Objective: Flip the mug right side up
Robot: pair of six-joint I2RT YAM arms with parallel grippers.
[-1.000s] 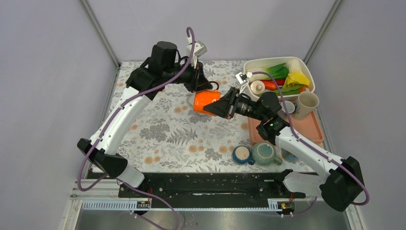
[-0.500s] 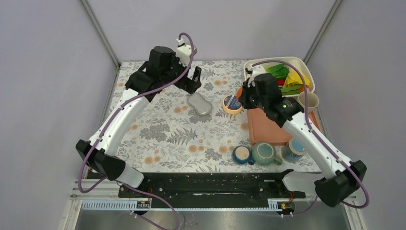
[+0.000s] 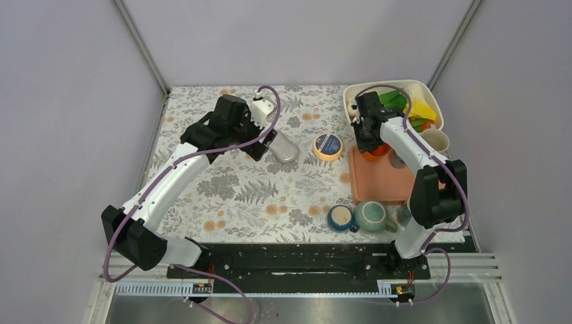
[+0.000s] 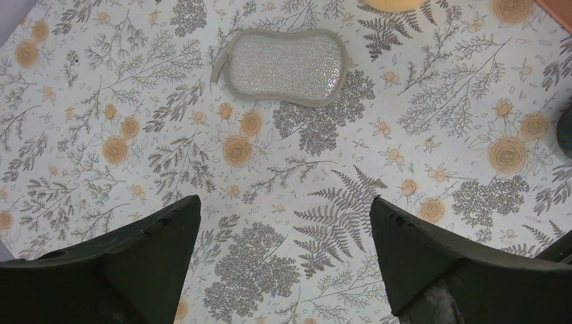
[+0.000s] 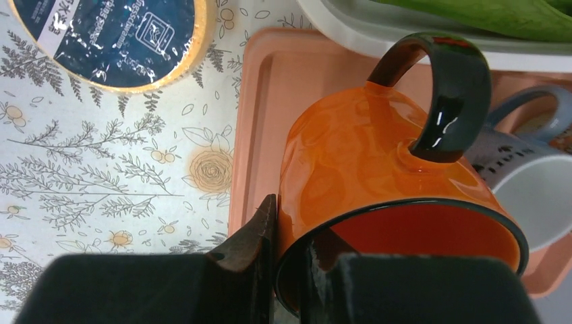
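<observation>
The orange mug (image 5: 351,155) with a black handle and black rim is over the far left corner of the pink tray (image 5: 263,101). Its mouth faces my right wrist camera and its handle points away. My right gripper (image 5: 290,236) is shut on the rim, one finger outside the wall and one inside. From above, only a bit of the mug (image 3: 376,152) shows under the right gripper (image 3: 367,135). My left gripper (image 4: 283,202) is open and empty above the flowered cloth, and in the top view the left gripper (image 3: 262,145) is beside a grey sponge (image 3: 283,146).
A round yellow disc with a blue label (image 3: 328,146) lies left of the tray (image 3: 378,185). A grey-blue mug (image 5: 533,175) sits close to the right of the orange one. A beige mug (image 3: 434,142), a white bin of vegetables (image 3: 394,88), a teal mug (image 3: 371,216) and a blue cup (image 3: 340,217) stand nearby.
The left gripper let go of the orange mug and dropped back toward the sponge. The right gripper closed on the mug and carried it from mid table to the pink tray.
</observation>
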